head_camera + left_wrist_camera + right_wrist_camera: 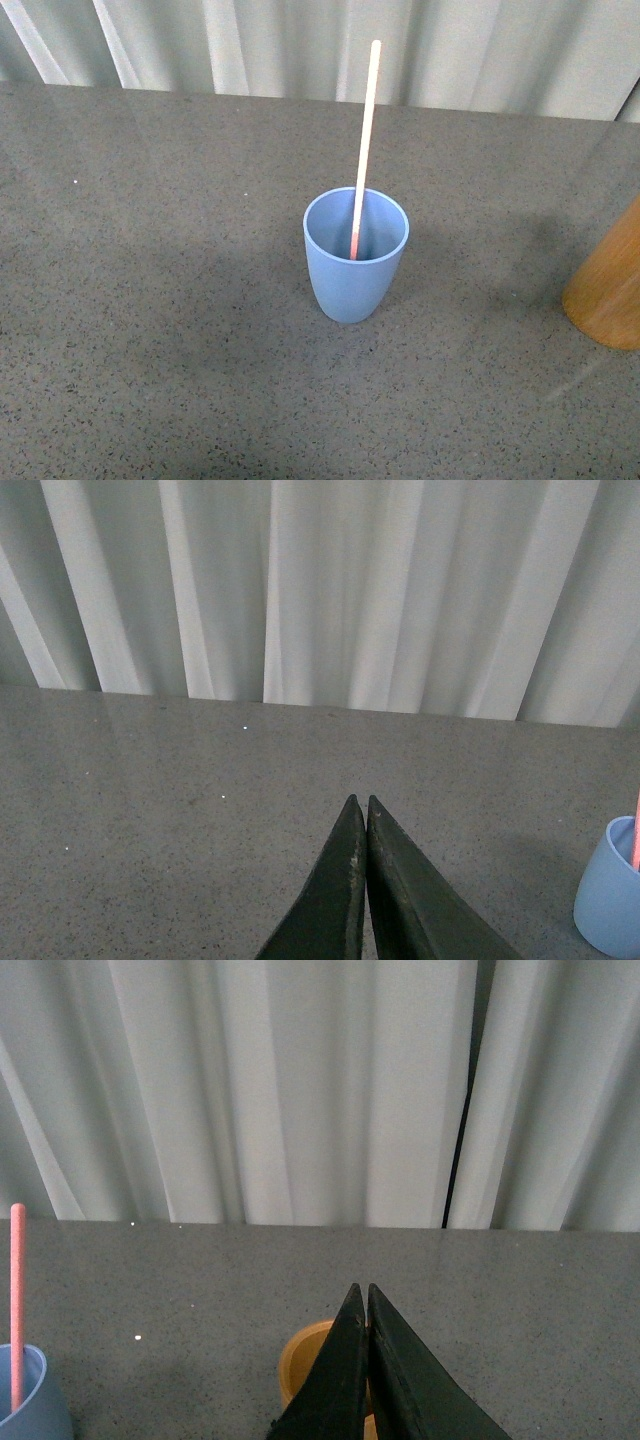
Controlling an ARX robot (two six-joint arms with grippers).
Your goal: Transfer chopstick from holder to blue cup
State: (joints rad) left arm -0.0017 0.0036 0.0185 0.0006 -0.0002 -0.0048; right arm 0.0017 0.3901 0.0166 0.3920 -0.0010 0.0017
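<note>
The blue cup (355,258) stands upright at the middle of the grey table. One chopstick (364,140) stands in it, pinkish-red end down, leaning on the rim. The orange-brown holder (610,290) is at the right edge of the front view, partly cut off. Neither gripper shows in the front view. My left gripper (359,802) is shut and empty above bare table, with the cup (610,900) off to one side. My right gripper (360,1290) is shut and empty above the holder's rim (300,1355). The cup (30,1400) and the chopstick (17,1300) also show in the right wrist view.
A white pleated curtain (300,45) hangs along the table's far edge. The grey speckled tabletop (150,300) stretches left of the cup.
</note>
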